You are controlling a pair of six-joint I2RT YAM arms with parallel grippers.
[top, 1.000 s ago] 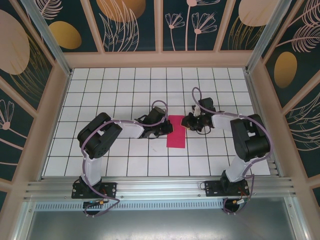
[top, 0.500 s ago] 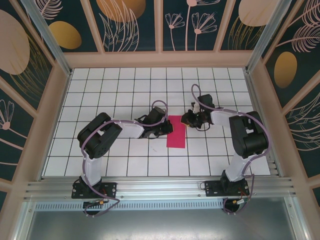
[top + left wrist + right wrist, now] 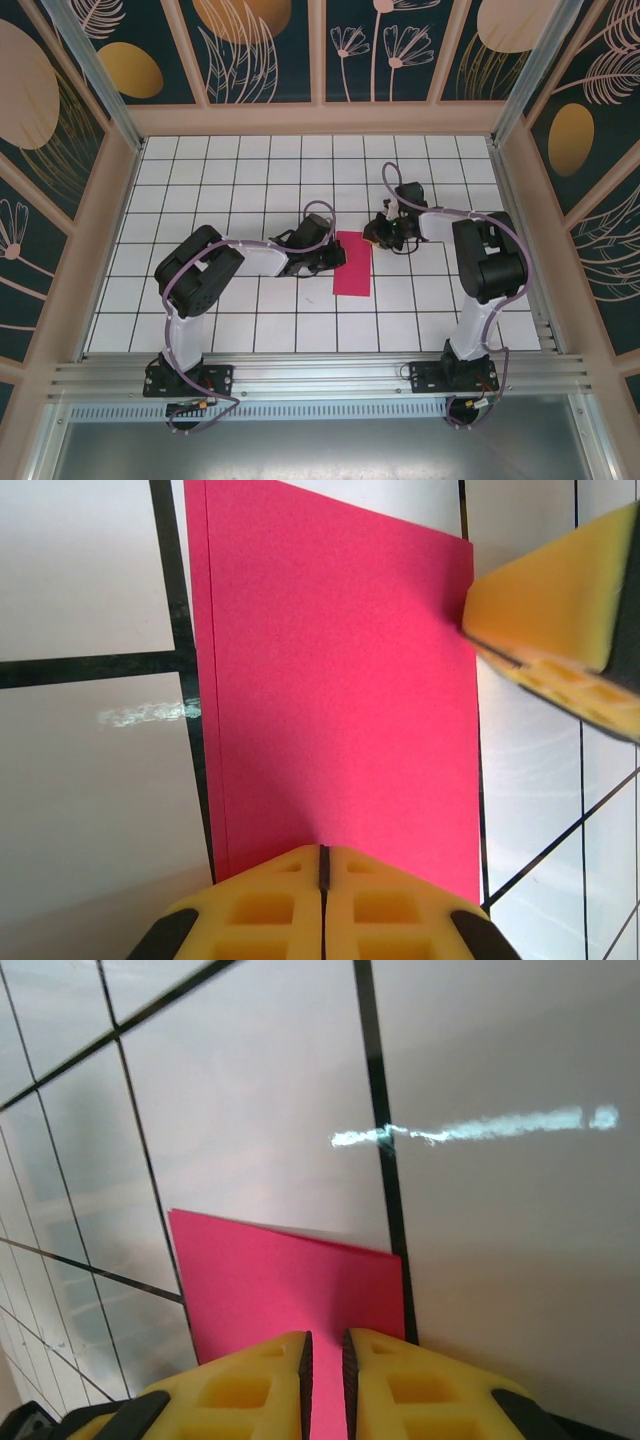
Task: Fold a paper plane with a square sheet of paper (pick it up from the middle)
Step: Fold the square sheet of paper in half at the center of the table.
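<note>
Now | left gripper (image 3: 322, 865) closed at sheet (image 3: 352, 265) left edge | right gripper (image 3: 325, 1348) barely parted, far-right corner | table (image 3: 250, 170) open around

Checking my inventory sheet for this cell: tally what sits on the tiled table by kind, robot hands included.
magenta-red sheet of paper, folded: 1
robot hands: 2 (left hand, right hand)
Total: 3
</note>
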